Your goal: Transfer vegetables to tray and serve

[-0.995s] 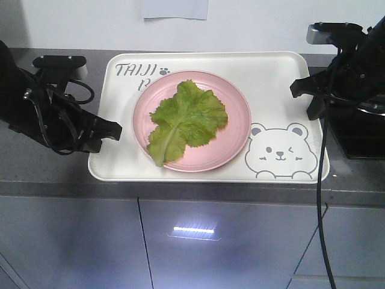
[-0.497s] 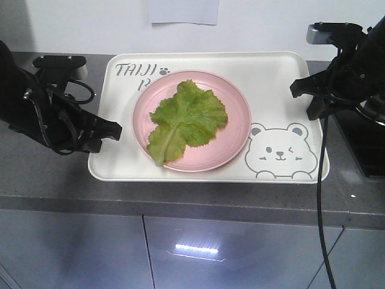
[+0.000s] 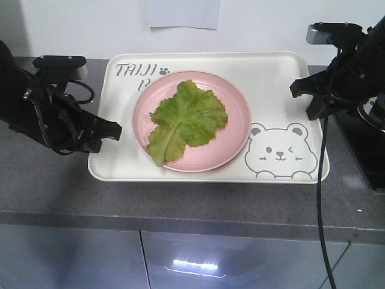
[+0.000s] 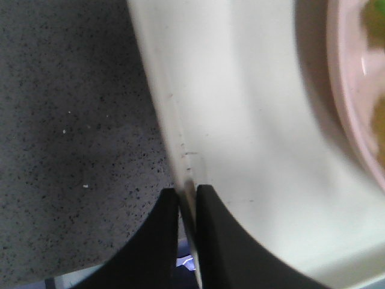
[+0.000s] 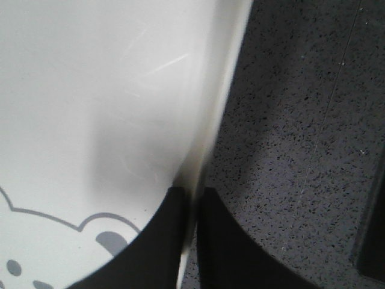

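The vegetables, one ruffled green lettuce leaf (image 3: 187, 120), lie on a round pink plate (image 3: 234, 138) on the cream bear-print tray (image 3: 277, 78). My left gripper (image 3: 111, 129) is shut on the tray's left rim. In the left wrist view its black fingers (image 4: 187, 192) pinch the thin rim (image 4: 174, 120), and the plate's edge (image 4: 355, 120) shows at the right. My right gripper (image 3: 304, 90) is shut on the right rim. The right wrist view shows its fingers (image 5: 194, 192) on either side of the tray (image 5: 90, 90) edge.
A grey speckled counter (image 3: 48, 180) lies under and around the tray. A black appliance (image 3: 367, 150) stands at the far right. A cable (image 3: 319, 211) hangs from the right arm past the counter's front edge. Grey cabinet fronts (image 3: 180, 259) are below, and a paper sheet (image 3: 183, 13) is on the wall.
The tray and both arms keep their place in view. The counter edge, cabinet fronts and black appliance have slid downward, and more counter shows in front of the tray.
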{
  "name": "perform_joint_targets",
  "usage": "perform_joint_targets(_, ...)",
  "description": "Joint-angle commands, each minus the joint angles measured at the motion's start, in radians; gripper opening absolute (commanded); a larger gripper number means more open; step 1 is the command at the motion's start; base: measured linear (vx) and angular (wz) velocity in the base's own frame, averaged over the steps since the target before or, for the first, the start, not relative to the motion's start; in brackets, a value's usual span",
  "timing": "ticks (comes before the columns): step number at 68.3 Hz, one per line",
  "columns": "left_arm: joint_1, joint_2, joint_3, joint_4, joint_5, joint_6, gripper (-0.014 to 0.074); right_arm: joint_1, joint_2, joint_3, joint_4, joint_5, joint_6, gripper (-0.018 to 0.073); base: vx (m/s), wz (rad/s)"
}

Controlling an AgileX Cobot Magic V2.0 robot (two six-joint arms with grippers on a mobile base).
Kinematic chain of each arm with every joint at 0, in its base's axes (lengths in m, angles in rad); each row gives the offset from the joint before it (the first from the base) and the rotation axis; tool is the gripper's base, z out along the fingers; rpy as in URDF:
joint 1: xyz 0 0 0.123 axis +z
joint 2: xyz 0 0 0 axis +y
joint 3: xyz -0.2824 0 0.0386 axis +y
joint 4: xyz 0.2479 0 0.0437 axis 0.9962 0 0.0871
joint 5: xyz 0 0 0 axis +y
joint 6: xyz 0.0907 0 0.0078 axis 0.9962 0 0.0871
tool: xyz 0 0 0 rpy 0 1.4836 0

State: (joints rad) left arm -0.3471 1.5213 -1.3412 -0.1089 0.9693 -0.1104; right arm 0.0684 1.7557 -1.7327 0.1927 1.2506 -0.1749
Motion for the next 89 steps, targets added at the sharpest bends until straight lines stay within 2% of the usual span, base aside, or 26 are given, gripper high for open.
perform_joint_targets(1,-0.019,-0.045,-0.032,-0.072,-0.088,0.019,-0.0006,0.01,-0.054,-0.028,0.08,0.032,-0.04,-0.0006,0.07,-0.04)
perform_joint_targets(89,-0.019,-0.045,-0.032,-0.072,-0.088,0.019,-0.0006,0.01,-0.054,-0.028,0.08,0.032,-0.04,-0.0006,0.07,-0.04)
